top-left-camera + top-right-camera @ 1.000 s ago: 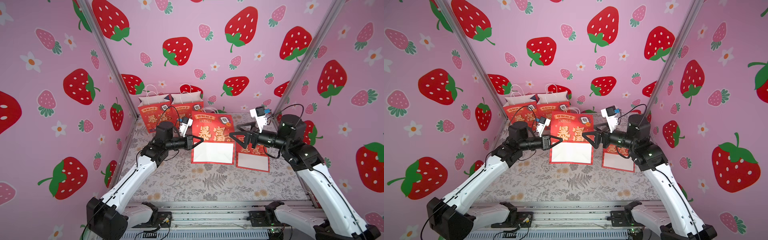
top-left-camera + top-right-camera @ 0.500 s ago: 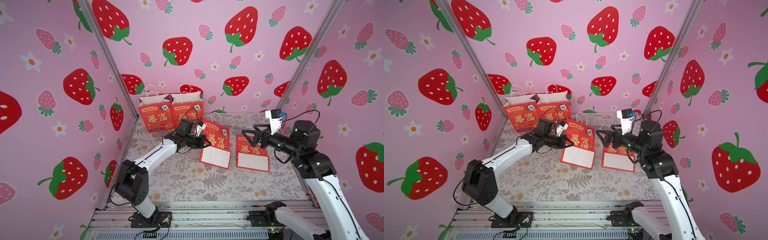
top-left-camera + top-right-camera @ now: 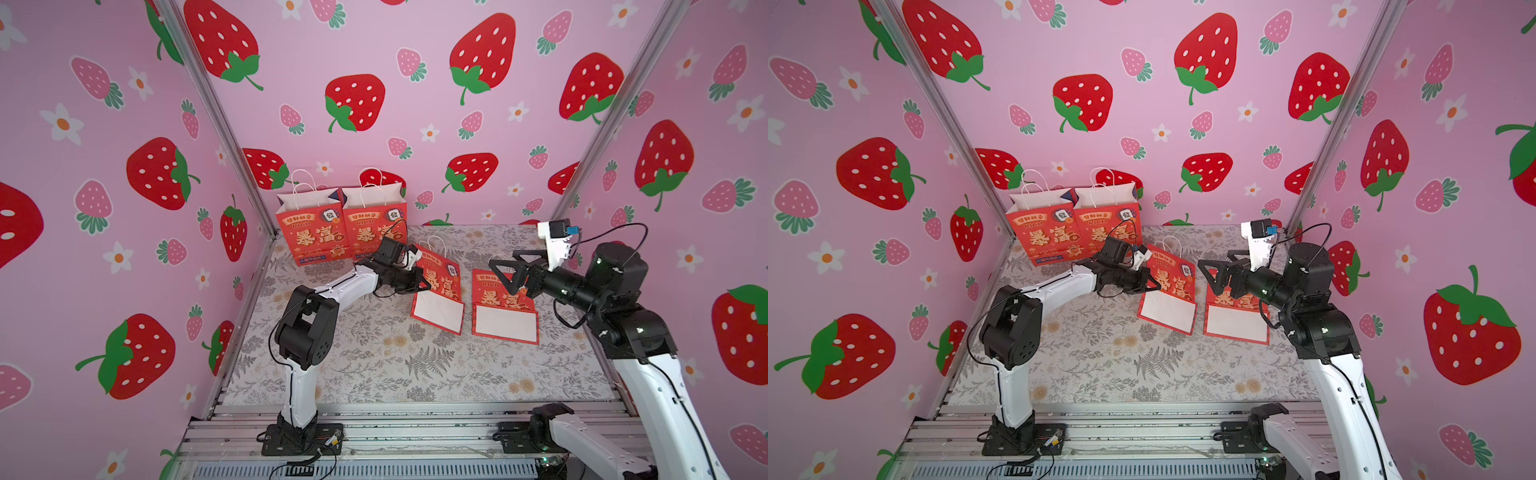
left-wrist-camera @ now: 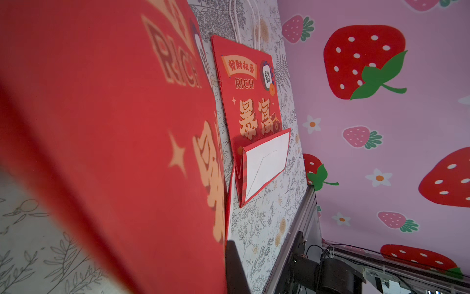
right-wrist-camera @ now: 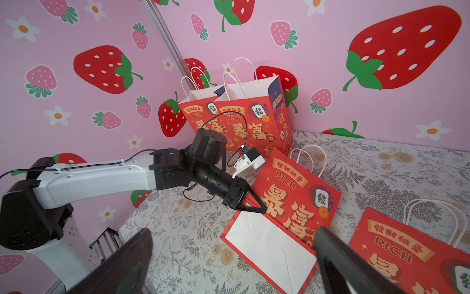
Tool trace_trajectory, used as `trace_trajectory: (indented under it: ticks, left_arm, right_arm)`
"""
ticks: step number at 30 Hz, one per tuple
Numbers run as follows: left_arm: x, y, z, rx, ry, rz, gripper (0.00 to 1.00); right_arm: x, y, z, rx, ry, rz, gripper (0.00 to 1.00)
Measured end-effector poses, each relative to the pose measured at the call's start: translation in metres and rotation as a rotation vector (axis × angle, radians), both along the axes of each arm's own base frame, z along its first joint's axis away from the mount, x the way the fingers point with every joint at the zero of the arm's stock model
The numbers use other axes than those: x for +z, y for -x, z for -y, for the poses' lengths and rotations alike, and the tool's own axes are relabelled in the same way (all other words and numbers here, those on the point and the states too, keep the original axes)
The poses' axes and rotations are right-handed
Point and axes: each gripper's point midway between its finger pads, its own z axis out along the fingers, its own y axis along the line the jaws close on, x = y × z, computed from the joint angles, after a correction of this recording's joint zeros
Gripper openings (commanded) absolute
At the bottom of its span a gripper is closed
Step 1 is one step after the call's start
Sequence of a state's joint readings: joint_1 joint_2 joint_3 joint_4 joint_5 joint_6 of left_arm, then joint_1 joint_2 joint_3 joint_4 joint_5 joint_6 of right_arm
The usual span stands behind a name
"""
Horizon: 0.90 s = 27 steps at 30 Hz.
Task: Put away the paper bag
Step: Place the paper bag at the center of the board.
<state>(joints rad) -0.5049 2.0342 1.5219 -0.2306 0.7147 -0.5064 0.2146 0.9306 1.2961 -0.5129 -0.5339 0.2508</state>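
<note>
Paper bag (image 3: 441,291), Mia: where is it just now?

Between the two arms, Tom, near the middle of the table (image 3: 374,374). It is folded flat and tipped on a slant, printed face up. The gripped side is raised and the white folded bottom points toward the front. I cannot tell whether its low edge touches the table.

What holds it up?

The left end effector (image 5: 250,202). Its jaws are pressed together on the bag's side edge, about halfway along. I think the edge was chosen because a flat bag offers nothing else to pinch. The fold there also looks stiff enough to carry the sheet without crumpling.

And the right end effector (image 3: 502,275)?

Jaws wide apart, holding nothing. It hangs in the air above a second flat bag (image 3: 505,309). That one lies face up on the table just beside the held one, with its handles toward the back wall. My guess is that it is parked there to leave the left arm room to swing.

Where should the held one go?

Likely down flat against the other flat bag, near the middle of the table.
</note>
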Motion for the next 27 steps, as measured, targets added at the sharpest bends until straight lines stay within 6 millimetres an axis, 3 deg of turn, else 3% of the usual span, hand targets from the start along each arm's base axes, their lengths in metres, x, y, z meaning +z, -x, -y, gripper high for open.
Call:
trace_trajectory:
  ticks: [9, 18, 27]
  left_arm:
    - [-0.012, 0.005, 0.023, -0.015, 0.029, 0.002, 0.00]
    - [-0.039, 0.024, 0.024, 0.033, 0.037, -0.046, 0.00]
    - [-0.038, 0.027, 0.039, 0.056, 0.070, -0.025, 0.00]
  right_arm:
    - [-0.001, 0.000, 0.001, 0.001, -0.012, -0.011, 0.99]
    - [0.001, 0.003, 0.003, 0.003, -0.022, -0.010, 0.99]
    - [0.010, 0.013, 0.005, 0.010, -0.032, 0.022, 0.99]
